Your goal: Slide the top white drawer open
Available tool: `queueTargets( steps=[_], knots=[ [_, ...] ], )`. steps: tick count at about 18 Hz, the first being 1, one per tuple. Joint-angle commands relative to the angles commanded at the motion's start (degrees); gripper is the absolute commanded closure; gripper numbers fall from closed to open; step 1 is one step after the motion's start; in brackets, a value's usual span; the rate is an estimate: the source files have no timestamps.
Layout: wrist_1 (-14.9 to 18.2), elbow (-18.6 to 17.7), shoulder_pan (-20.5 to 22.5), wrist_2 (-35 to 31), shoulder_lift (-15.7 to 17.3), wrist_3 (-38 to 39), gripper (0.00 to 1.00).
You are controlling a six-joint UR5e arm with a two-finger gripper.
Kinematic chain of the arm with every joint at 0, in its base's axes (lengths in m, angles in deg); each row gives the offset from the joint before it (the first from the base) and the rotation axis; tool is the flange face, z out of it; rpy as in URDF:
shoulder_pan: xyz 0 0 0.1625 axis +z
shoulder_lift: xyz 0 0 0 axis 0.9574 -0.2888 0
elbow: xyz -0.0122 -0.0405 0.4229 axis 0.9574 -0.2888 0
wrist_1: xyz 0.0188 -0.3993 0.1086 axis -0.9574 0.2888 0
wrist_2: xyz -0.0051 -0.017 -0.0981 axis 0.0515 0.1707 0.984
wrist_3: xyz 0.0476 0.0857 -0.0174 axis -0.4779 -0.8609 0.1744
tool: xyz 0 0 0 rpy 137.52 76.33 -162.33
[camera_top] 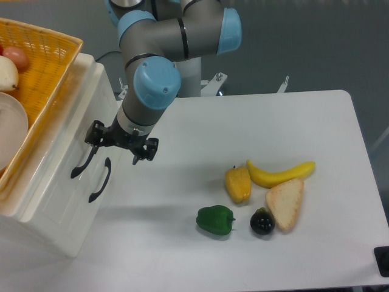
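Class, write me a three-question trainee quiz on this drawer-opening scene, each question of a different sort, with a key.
1. True or false: the black two-finger pincer hangs at the curved black handle of the glossy white top drawer.
2. Which food lies nearest the white plastic cabinet? A) yellow banana B) green bell pepper C) slice of bread
3. Fill in: the yellow woven basket rests on top of the ____.

Key: 1 true; 2 B; 3 cabinet.
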Motion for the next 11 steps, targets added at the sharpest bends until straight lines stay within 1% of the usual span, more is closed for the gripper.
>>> queueTargets(
  steps=[11],
  knots=[
    [0.1, 0.2, -0.6, 0.4, -0.4, -0.5, 0.0]
  ],
)
